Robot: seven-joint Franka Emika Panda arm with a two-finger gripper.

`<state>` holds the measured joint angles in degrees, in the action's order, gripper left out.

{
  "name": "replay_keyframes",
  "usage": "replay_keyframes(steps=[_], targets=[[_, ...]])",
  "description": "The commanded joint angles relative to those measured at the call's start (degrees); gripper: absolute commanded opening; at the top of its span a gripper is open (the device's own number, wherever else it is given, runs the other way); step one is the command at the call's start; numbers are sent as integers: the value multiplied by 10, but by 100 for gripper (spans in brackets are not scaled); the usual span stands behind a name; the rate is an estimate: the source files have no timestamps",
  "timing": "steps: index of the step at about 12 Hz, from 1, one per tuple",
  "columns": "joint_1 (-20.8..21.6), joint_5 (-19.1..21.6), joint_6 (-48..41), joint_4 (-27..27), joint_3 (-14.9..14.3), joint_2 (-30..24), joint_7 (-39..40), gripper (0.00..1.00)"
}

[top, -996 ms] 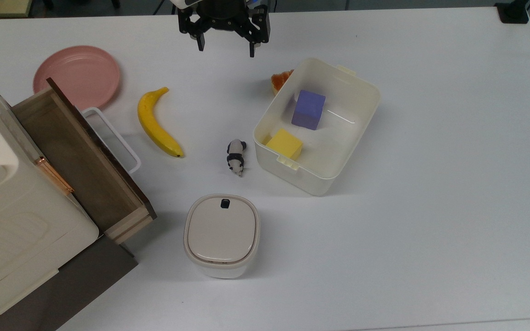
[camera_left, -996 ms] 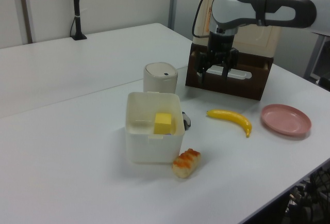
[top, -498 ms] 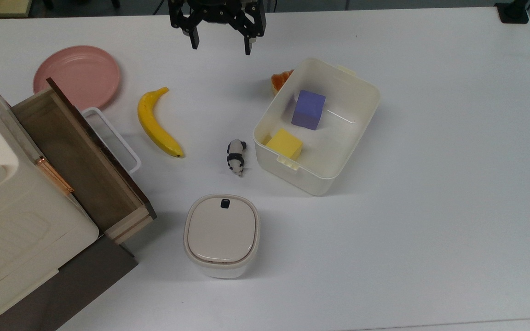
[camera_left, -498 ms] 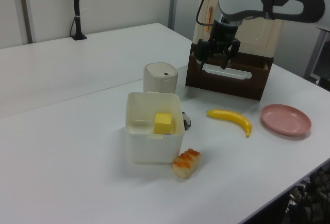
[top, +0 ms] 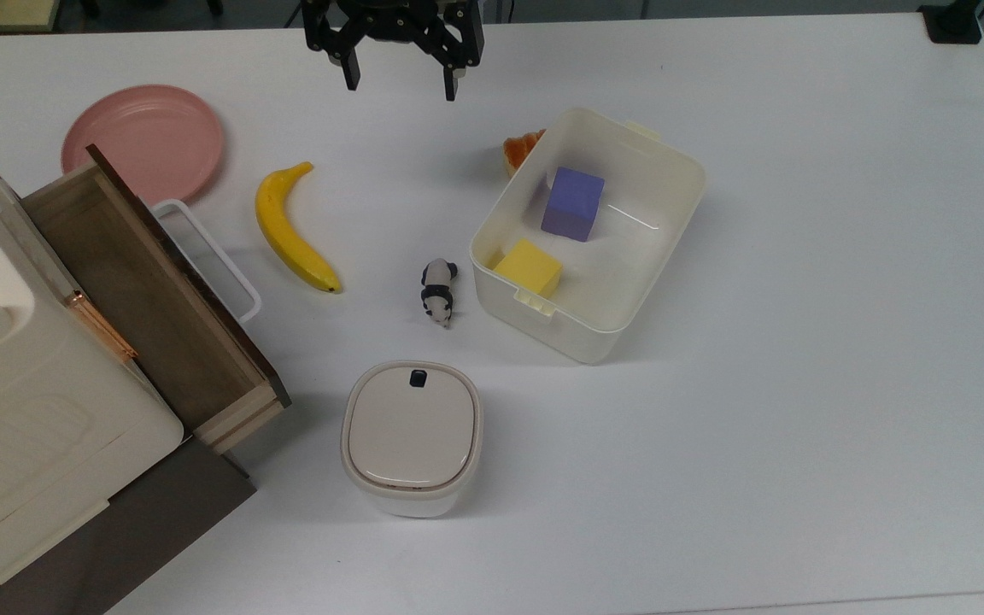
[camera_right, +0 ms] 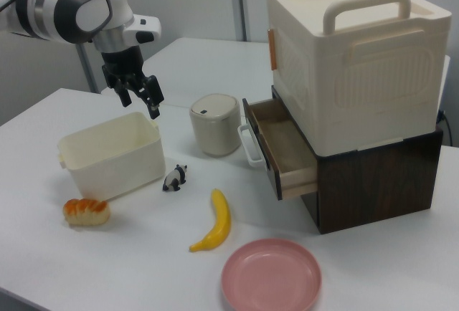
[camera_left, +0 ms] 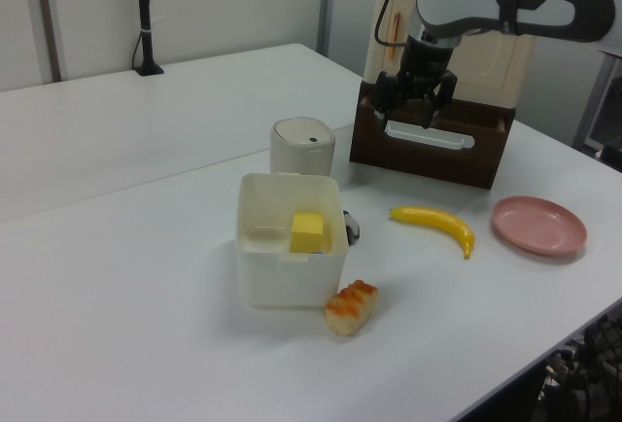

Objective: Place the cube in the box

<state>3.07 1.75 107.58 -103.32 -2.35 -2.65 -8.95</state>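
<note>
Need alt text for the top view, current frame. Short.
A purple-blue cube and a yellow block sit inside a cream tub on a white table, with the robot's open gripper empty at the top edge. Nearby: banana, pink plate, panda figurine, lidded container, open wooden drawer.

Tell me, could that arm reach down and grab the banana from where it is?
Probably yes. The banana lies alone on the bare table, nothing over it, and the gripper hangs above with jaws open and empty.
</note>
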Motion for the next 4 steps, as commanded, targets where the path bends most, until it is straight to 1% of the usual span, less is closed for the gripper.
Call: replay_keyframes(steps=[1, 4], targets=[[18, 14, 2, -7, -18, -12, 31, 100], [18, 14, 0, -7, -19, -12, 26, 100]])
